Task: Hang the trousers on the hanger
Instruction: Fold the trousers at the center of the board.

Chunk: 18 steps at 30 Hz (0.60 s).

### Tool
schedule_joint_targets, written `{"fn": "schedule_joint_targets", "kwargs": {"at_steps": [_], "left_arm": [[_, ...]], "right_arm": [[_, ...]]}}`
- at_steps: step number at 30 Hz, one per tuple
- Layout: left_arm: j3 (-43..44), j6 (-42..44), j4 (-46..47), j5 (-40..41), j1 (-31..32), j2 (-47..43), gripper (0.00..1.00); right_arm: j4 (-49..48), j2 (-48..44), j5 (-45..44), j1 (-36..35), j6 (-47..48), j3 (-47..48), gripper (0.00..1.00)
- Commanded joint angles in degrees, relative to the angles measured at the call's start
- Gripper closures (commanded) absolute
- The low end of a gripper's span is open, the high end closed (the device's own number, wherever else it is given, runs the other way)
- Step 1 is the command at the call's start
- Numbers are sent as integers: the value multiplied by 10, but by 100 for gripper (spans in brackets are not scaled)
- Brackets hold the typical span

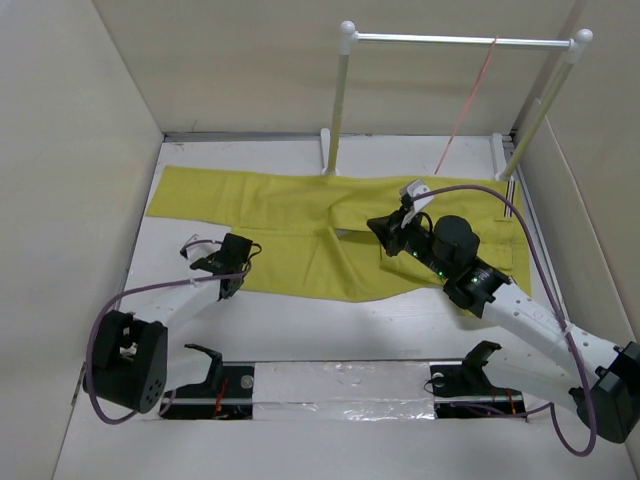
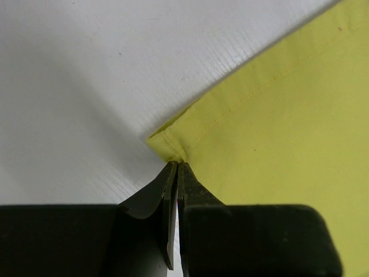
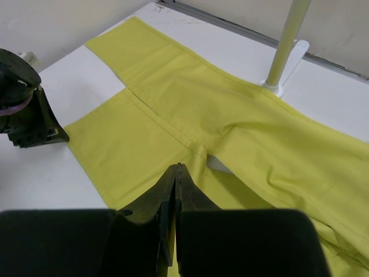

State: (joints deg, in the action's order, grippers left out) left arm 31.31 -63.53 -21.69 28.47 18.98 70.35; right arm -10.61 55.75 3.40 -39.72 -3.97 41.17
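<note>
Plain beige walls [image 1: 250, 60] on three sides; white tabletop [image 1: 330, 325]; white-posted metal rail [image 1: 440, 40] at the back

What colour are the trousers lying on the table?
The trousers are plain yellow, with no pattern visible; the right wrist view shows this best.

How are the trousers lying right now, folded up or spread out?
Spread out: the trousers lie flat on the table, legs stretched side by side.

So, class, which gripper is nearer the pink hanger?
Right. The right gripper is above the trousers, close to the hanger; the left gripper is far off at a leg hem.
</note>
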Motion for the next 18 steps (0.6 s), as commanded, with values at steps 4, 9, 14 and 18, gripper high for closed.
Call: {"fn": "schedule_joint_targets", "kwargs": {"at_steps": [4, 9, 14, 18], "left_arm": [[9, 51, -17, 35, -4, -93, 100], [34, 77, -45, 57, -4, -169, 100], [94, 160, -38, 91, -4, -264, 100], [182, 235, -34, 98, -4, -318, 100]], "right_arm": [[-14, -1, -13, -1, -3, -6, 93], [-20, 11, -22, -1, -3, -8, 83], [-17, 24, -69, -1, -11, -14, 51], [-8, 29, -144, 16, -31, -26, 32]]}}
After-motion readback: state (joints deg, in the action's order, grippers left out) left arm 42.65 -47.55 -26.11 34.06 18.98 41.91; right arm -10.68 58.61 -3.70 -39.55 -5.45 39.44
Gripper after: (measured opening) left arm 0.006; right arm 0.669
